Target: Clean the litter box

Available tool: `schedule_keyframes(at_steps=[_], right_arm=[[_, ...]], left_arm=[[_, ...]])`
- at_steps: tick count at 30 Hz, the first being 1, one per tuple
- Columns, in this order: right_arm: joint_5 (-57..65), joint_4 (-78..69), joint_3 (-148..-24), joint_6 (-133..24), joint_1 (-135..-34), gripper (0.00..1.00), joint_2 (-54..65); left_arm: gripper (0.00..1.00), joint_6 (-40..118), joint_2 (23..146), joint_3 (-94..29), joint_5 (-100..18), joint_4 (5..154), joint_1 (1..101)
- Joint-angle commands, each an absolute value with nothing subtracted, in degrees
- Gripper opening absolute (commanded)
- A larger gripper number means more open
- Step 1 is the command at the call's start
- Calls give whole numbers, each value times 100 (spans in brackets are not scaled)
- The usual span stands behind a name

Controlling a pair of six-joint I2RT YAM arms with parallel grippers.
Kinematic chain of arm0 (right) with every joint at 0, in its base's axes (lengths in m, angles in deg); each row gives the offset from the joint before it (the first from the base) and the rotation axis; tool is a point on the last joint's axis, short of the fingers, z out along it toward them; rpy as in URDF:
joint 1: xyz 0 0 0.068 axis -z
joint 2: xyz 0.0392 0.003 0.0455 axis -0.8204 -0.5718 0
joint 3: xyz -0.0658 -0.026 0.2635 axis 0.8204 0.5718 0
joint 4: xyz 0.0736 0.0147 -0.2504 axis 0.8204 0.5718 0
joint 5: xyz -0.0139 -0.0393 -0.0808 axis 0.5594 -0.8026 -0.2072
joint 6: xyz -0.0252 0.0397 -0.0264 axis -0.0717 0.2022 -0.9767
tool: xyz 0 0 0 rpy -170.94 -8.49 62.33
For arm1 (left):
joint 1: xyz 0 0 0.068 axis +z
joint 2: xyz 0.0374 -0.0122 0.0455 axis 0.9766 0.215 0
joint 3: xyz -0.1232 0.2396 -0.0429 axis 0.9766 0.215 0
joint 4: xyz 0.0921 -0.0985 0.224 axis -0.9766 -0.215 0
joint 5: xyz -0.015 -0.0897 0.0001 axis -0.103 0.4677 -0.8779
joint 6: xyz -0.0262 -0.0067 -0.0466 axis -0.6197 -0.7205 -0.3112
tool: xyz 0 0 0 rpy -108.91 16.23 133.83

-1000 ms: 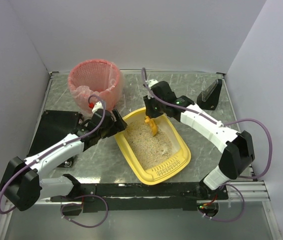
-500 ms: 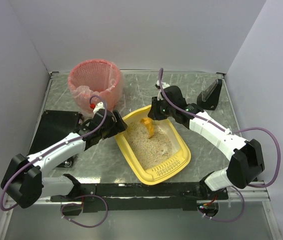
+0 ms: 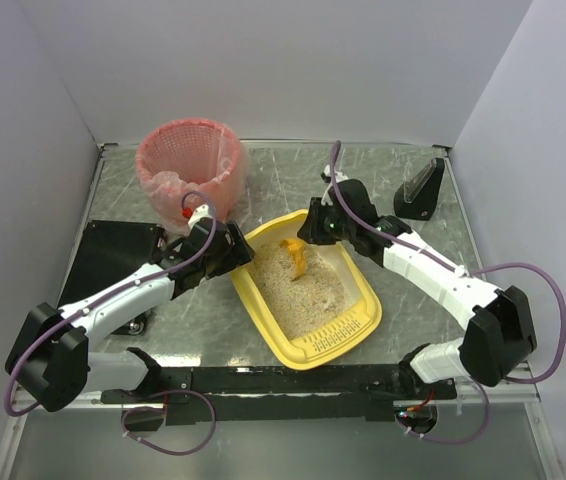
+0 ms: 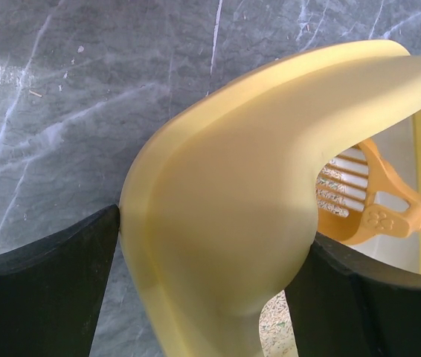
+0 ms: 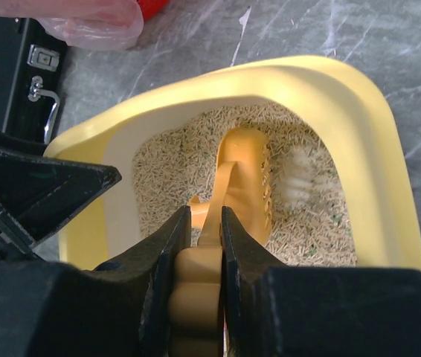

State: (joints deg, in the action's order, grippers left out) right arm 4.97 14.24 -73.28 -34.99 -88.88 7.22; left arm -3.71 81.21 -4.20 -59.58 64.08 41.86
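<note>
The yellow litter box lies at an angle in the middle of the table, with beige litter inside and its slotted lip toward the near edge. My left gripper is open around the box's far-left corner; in the left wrist view the yellow corner fills the gap between the black fingers. My right gripper is shut on the handle of the small orange slotted scoop, whose head rests in the litter at the box's far end. A pale clump lies beside the scoop head.
A pink-lined round basket stands at the back left, a red object at its foot. A black plate lies at the left. A black wedge-shaped stand is at the back right. White walls enclose the table.
My right gripper has turned, and the scoop head is still at the box's far end. The left gripper and the box have stayed put.
</note>
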Motion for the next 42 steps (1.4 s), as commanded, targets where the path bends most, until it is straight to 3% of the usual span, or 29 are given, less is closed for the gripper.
schedule_keyframes(at_steps=[1,8,26,35,42], right_arm=[[1273,1965,-6846,-2771,-9046,0,798],[1160,1571,-6206,-2243,-9046,0,1070],[879,-2418,-3682,-424,-9151,0,1720],[53,-2228,-3383,-405,-9134,0,2880],[333,-2183,-3260,-204,-8730,0,3434]], left_arm=[[84,-640,8309,-505,-5650,6693,4129],[83,-667,8458,-506,-5615,6701,4058],[73,-623,8784,-567,-5299,6974,3971],[72,-658,8705,-699,-5755,6491,3953],[73,-623,8450,-655,-6037,6297,3962]])
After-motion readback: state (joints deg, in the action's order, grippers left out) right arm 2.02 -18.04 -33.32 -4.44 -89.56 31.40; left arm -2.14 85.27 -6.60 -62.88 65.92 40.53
